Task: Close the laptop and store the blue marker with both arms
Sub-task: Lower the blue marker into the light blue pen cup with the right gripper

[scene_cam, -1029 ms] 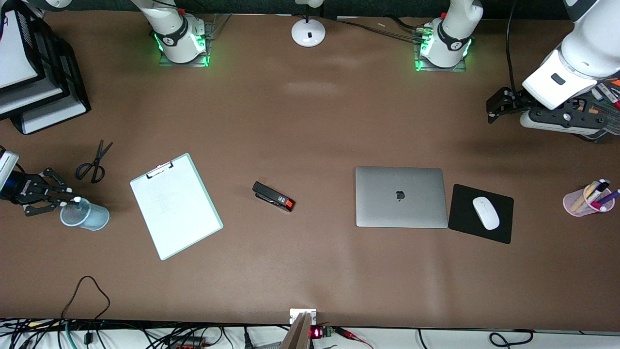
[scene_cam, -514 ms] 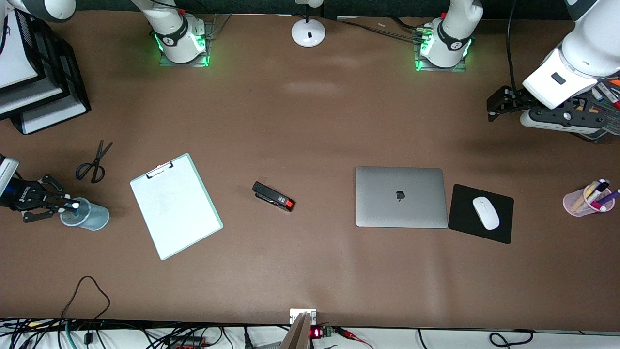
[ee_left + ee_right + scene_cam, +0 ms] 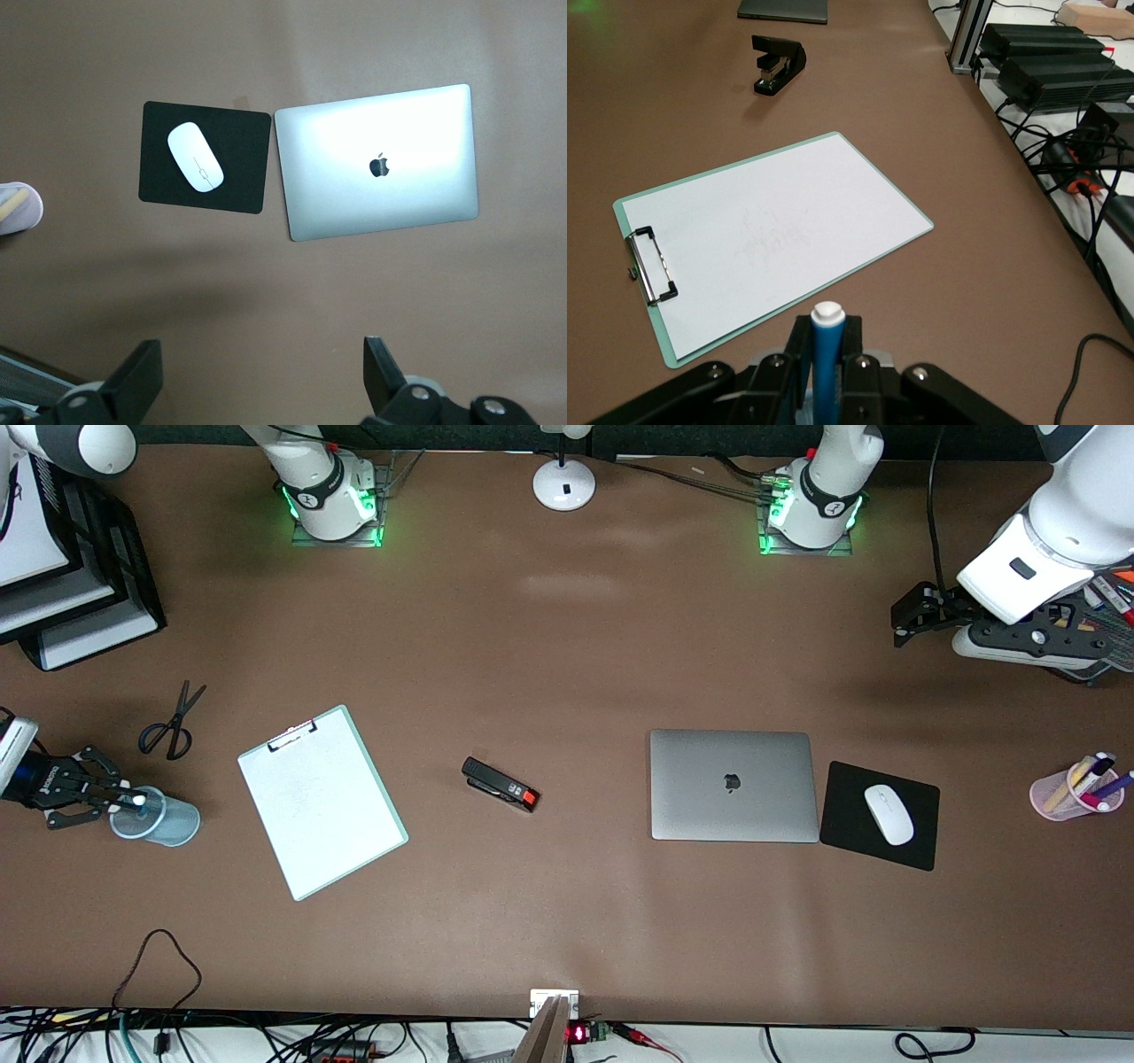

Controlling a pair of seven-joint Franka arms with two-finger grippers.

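A plain brown counter fills the frame, cables along its lower edge, black trays at upper left. The laptop lies right of centre with its lid already down, beside a black mouse pad and white mouse.

At far left I see the right hand pressed shut on the blue marker, white end up, over a pale blue cup. I judge the marker light, stiff and slick — a mid-barrel pinch suits it, released upright into the cup. The left hand waits at upper right, fingers spread, holding nothing. A clipboard, stapler and scissors lie between.
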